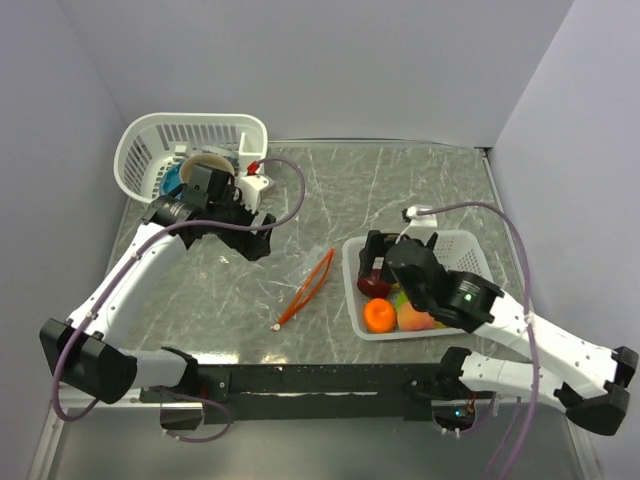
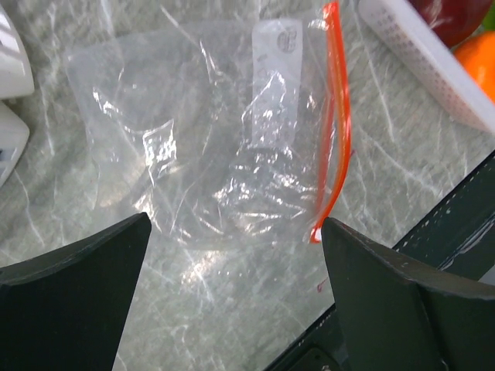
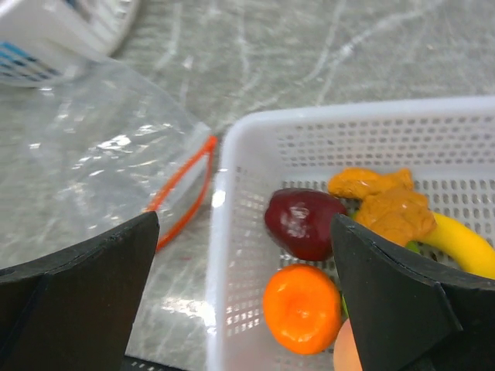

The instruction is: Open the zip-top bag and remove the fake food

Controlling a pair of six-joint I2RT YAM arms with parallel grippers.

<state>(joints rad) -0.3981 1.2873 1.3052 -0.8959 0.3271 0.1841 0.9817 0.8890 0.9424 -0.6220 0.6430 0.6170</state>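
Note:
The clear zip-top bag (image 2: 201, 131) lies flat and looks empty on the marble table, its orange-red zip strip (image 2: 337, 116) along one edge; the strip also shows in the top view (image 1: 306, 288). The fake food sits in a white mesh basket (image 1: 458, 244) at the right: a dark red fruit (image 3: 303, 222), an orange (image 3: 302, 308), an orange-brown piece (image 3: 384, 202), a yellow banana (image 3: 464, 246). My left gripper (image 2: 236, 232) is open and empty well above the bag. My right gripper (image 3: 244, 226) is open and empty above the basket's left rim.
A second white mesh basket (image 1: 150, 140) at the back left holds a tan bowl (image 1: 211, 163) and a blue dish (image 1: 173, 181). A small white part of my left arm shows beside it. A black rail (image 1: 320, 380) runs along the near edge.

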